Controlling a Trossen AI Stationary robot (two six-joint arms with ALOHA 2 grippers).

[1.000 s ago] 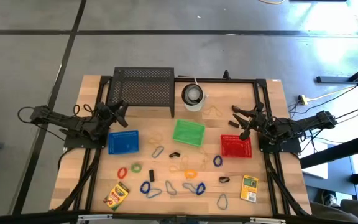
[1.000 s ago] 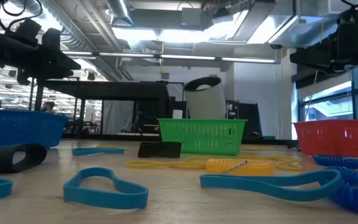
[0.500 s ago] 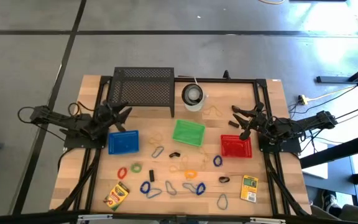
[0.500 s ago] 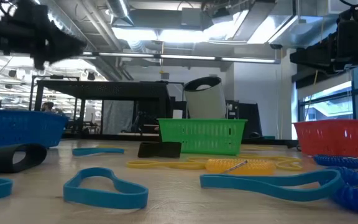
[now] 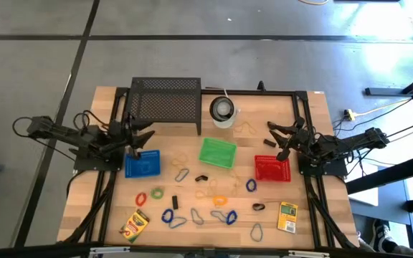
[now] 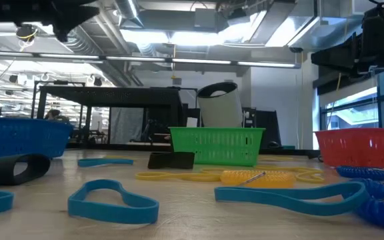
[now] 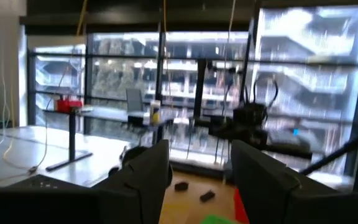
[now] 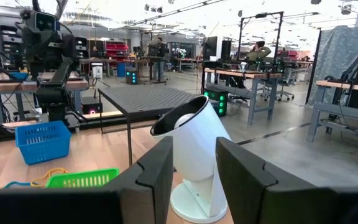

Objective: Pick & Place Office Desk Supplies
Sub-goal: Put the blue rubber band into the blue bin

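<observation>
Rubbery coloured loops (image 5: 171,216) strewn toward six o'clock on the tabletop (image 5: 307,107), probably light and floppy, best pinched across one strand; both left pincer (image 5: 136,137) and right pincer (image 5: 278,140) released, empty.

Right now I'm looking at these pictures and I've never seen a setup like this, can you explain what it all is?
Two dark robot arms work at a wooden table. One picture looks straight down, one looks level across the tabletop, and two come from cameras on the arms' wrists. The left gripper hangs above the blue basket; the right gripper waits by the red basket. Both have fingers apart, holding nothing. A green basket, coloured loops, two crayon boxes, a black mesh rack and a white cup lie around.
</observation>
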